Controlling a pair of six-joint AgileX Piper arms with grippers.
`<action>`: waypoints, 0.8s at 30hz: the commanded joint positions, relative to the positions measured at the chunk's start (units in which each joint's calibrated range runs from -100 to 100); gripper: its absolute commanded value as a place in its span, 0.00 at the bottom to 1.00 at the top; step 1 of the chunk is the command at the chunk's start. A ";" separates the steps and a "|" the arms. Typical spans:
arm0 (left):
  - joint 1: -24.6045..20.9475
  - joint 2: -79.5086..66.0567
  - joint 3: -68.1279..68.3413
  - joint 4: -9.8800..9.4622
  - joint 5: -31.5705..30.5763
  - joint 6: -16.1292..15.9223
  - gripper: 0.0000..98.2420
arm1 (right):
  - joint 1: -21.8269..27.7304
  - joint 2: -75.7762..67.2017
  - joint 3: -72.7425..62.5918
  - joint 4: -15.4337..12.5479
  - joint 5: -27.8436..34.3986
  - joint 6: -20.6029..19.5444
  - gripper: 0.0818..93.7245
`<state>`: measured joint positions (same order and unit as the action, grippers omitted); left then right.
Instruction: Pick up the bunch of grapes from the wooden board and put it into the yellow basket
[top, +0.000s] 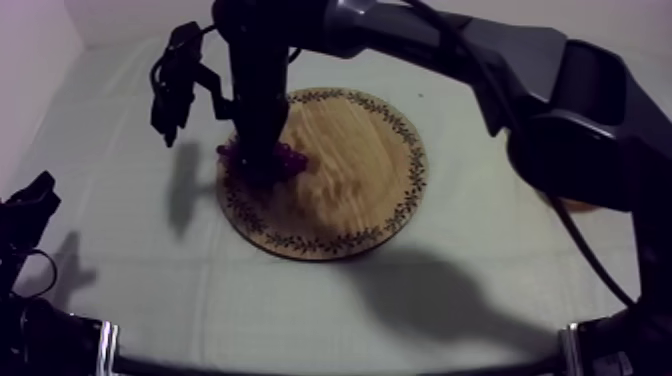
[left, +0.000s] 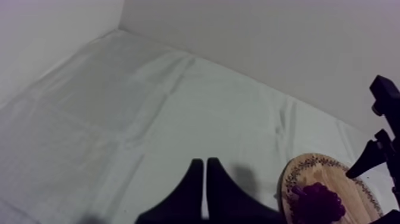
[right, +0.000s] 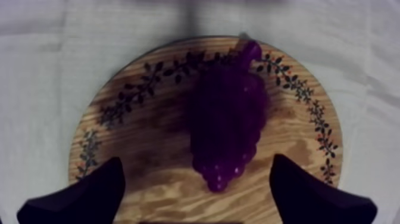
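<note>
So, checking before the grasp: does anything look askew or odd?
Nothing stands out. The bunch of grapes lies whole on the wooden board, the right end effector open over it.

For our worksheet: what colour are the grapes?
The bunch of grapes is dark purple; right wrist view.

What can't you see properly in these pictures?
Grapes: in the top view, the right arm covers most of the bunch.
Board: in the left wrist view, the picture's edge cuts off part of it.
Right gripper: in the top view, its own arm hides the fingertips.
</note>
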<state>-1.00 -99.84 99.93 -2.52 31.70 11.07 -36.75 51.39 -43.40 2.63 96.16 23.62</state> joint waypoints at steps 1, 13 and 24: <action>0.02 0.02 -0.04 0.01 -0.02 -0.01 0.00 | 0.00 1.88 -2.31 0.34 0.31 0.06 0.88; 0.02 0.02 -0.04 0.01 -0.02 -0.01 0.00 | 0.72 9.20 -8.66 1.40 0.37 0.47 0.88; 0.02 0.02 -0.04 0.01 -0.02 -0.01 0.00 | 1.06 13.67 -12.36 2.07 0.66 1.06 0.78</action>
<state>-1.00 -99.84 99.93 -2.52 31.70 11.07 -35.72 64.97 -55.74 4.65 96.76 24.60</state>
